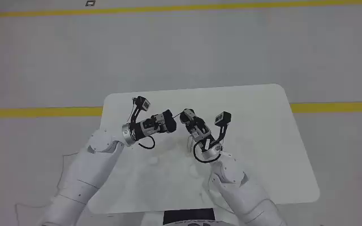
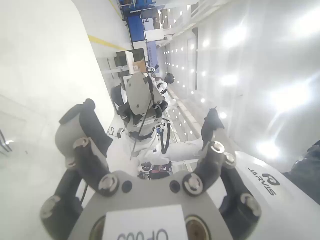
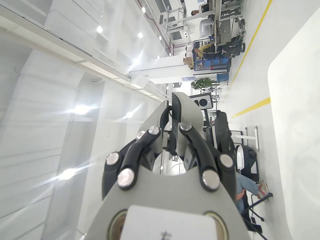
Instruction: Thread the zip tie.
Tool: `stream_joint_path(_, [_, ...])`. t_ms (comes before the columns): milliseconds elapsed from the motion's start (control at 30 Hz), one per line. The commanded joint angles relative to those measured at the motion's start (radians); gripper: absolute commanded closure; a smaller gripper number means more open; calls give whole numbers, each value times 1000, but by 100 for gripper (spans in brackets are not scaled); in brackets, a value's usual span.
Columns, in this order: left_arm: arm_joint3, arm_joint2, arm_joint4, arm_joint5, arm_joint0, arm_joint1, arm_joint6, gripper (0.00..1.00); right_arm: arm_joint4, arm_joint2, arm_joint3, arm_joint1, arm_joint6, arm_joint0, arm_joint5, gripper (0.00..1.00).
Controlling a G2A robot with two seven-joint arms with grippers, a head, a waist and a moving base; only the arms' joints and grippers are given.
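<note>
Both arms are held above the middle of the white table [image 1: 260, 164], their grippers facing each other a short way apart. My right gripper [image 1: 189, 118] is shut on a thin black zip tie [image 2: 135, 147]. In the left wrist view the tie runs along the grey fingers of the right gripper [image 2: 138, 88] and hangs free below them. My left gripper [image 1: 168, 121] is open with the tie's free end between its fingers [image 2: 85, 118], not yet gripped. In its own view the right gripper [image 3: 175, 101] has its pads pressed together.
The white table has rounded corners and its surface [image 2: 37, 51] is bare around the arms. Yellow floor lines [image 1: 51, 112] run past the table's far side.
</note>
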Motion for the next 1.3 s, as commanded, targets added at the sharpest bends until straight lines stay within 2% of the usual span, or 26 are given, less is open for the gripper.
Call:
stream_joint_path(0, [-9,5,5,6,3,0,10,0,-16,2,1,0,-6,0,7,100])
stream_joint_path(233, [-17,2,1,-2,7,3,5,0,-96,-21,8,-8,-80,0,19,100])
stream_joint_path(500, [-21,3,5,0,7,3,11,0,-98,-20,8,-8,-80,0,21,100])
stream_joint_path(600, [-30,5,20,9,10,4,34,0,-133,-18,0,-7,-86,-4,36,100])
stream_joint_path(800, [-42,1,34,9,15,7,38,0,-200,-10,-11,-5,-92,-9,64,100])
stream_joint_path(933, [-46,-6,42,14,19,11,41,46,-269,-10,-23,-4,-103,-15,84,100])
stream_joint_path(967, [-45,-7,42,15,19,11,40,52,-283,-10,-26,-4,-108,-16,89,100])
stream_joint_path(1100, [-47,-10,43,18,22,14,42,57,-348,-14,-32,-4,-127,-21,110,100])
stream_joint_path(1267, [-47,-10,41,21,24,15,44,57,-377,-17,-36,-5,-145,-26,123,100])
